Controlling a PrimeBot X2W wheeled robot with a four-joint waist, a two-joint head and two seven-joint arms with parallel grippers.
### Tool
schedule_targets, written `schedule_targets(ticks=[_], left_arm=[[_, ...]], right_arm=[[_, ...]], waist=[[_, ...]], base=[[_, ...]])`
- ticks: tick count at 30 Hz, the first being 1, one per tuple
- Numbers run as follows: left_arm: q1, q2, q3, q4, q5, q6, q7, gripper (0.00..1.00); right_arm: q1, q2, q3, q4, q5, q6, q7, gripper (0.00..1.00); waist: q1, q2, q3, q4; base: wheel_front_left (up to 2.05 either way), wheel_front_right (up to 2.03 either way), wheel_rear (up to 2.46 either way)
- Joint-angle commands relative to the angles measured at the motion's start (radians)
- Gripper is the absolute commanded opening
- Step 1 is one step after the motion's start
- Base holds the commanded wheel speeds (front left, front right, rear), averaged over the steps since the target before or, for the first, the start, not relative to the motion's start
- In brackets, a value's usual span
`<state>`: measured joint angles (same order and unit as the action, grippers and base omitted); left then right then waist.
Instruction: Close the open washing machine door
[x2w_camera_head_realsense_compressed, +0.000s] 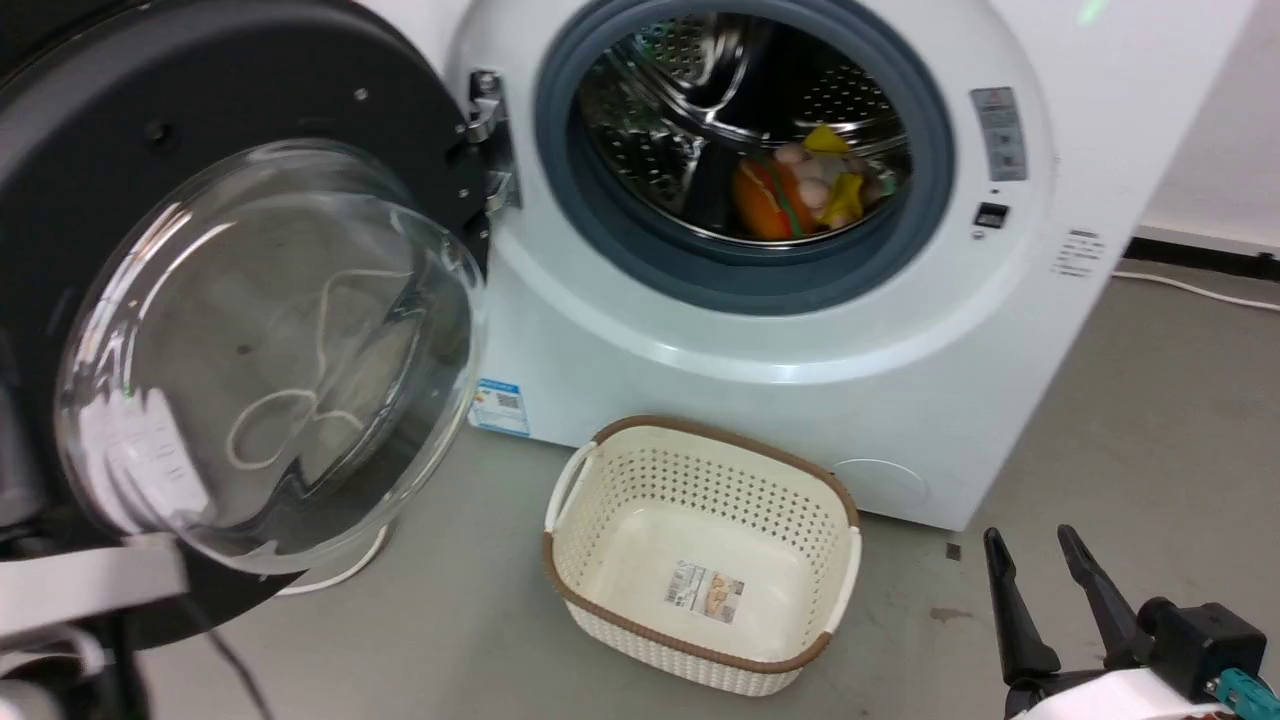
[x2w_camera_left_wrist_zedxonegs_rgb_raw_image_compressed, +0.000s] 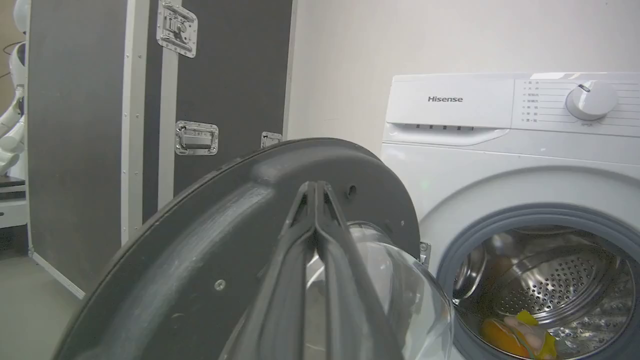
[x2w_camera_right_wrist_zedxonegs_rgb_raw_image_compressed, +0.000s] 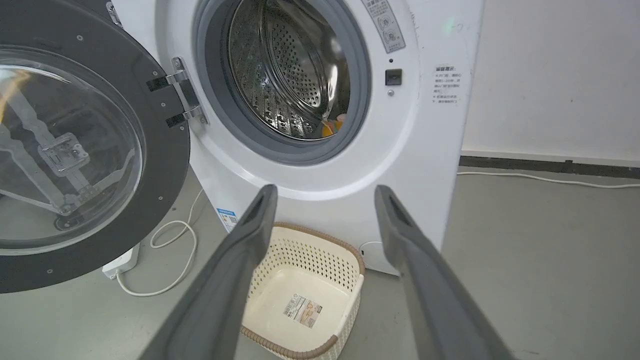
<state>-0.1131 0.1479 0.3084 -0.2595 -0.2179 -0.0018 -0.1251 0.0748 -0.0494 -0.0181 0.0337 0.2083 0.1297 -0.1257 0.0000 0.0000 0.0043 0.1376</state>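
**Ana:** What stands farthest left?

**Ben:** A black case with metal latches, by the far wall. In front of it is the washing machine door. It stands wide on its metal hinge, out to the left of the drum, with its glass bowl bulging toward the robot.

**Ana:** And the left gripper?

**Ben:** The left gripper is clenched, its two fingers pressed together with nothing between them. The tips sit over the door's black rim. Whether they touch it is hard to tell from that angle.

**Ana:** Right of the door?

**Ben:** The washing machine, white, with a grey gasket around the drum. Orange and yellow soft things lie low inside. On the floor just before its front sits a cream basket with a label on its bottom.

**Ana:** And the right side?

**Ben:** The right gripper hangs at the near right. It is released, with its fingers spread and gripping nothing, well apart from the door.
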Motion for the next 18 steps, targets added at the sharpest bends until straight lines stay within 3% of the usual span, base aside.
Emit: schedule_targets(ticks=[1, 10, 18], left_arm=[[-0.017, 0.008, 0.029, -0.008, -0.014, 0.005, -0.010, 0.00], [-0.027, 0.039, 0.222, 0.082, -0.081, -0.005, -0.029, 0.00], [-0.063, 0.157, 0.280, 0.312, -0.122, -0.037, -0.019, 0.00]], right_arm=[[0.013, 0.000, -0.003, 0.004, 0.015, 0.001, -0.009, 1.00], [0.003, 0.000, -0.012, 0.008, 0.035, 0.001, -0.028, 1.00], [-0.023, -0.001, -0.018, 0.009, 0.032, 0.001, -0.045, 1.00]], waist=[[0.0000, 0.0000, 0.007, 0.015], [0.0000, 0.0000, 0.049, 0.079], [0.0000, 0.0000, 0.112, 0.113]], base=[[0.00, 0.00, 0.00], [0.00, 0.00, 0.00], [0.00, 0.00, 0.00]])
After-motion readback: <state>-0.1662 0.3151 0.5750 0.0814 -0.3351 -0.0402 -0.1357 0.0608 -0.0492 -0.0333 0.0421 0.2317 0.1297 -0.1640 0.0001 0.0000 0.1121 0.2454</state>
